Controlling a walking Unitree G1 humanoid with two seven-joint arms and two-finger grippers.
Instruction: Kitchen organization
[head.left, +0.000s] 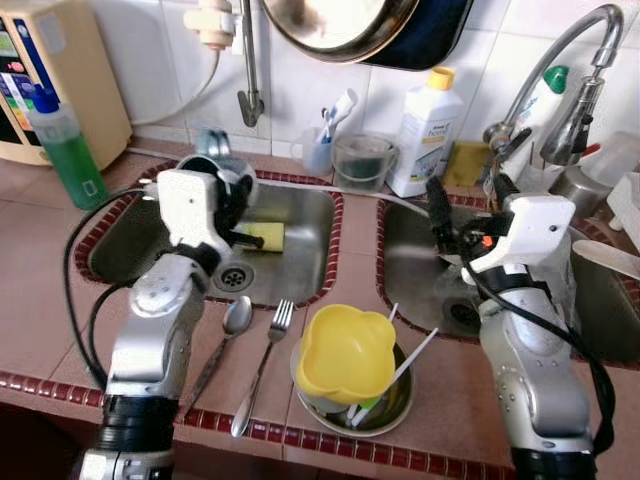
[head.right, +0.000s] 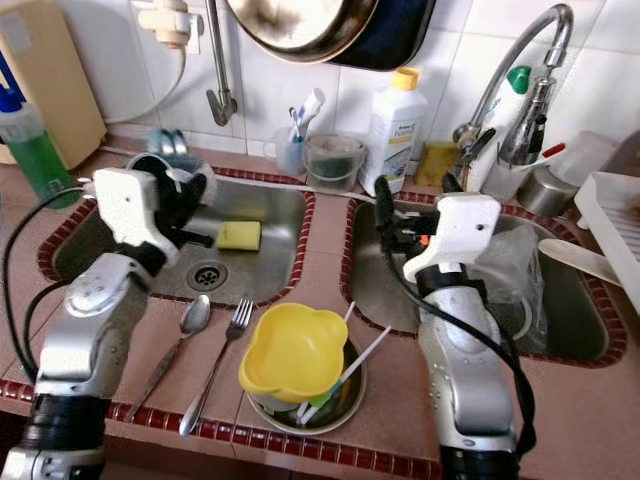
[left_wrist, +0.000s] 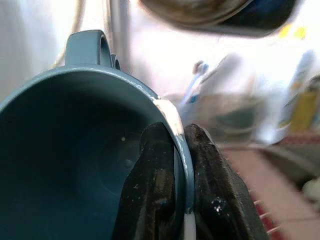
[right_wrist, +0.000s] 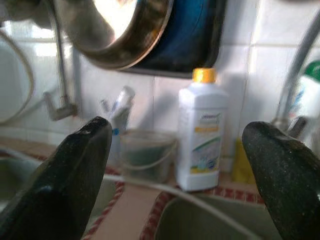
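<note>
The left pincer (left_wrist: 172, 200) is pinching the rim of a blue-grey mug (left_wrist: 75, 150), one finger inside and one outside, holding it over the left sink (head.left: 300, 215) near the table's back edge; in the head views the wrist is hiding most of the mug. The right pincer (right_wrist: 180, 170) is hovering wide apart and empty above the right sink (head.right: 370, 290), facing a white bottle (right_wrist: 202, 135) by the wall.

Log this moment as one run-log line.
left claw: shut on teal mug rim, over left sink | right claw: open, over right sink | yellow bowl: on counter
</note>
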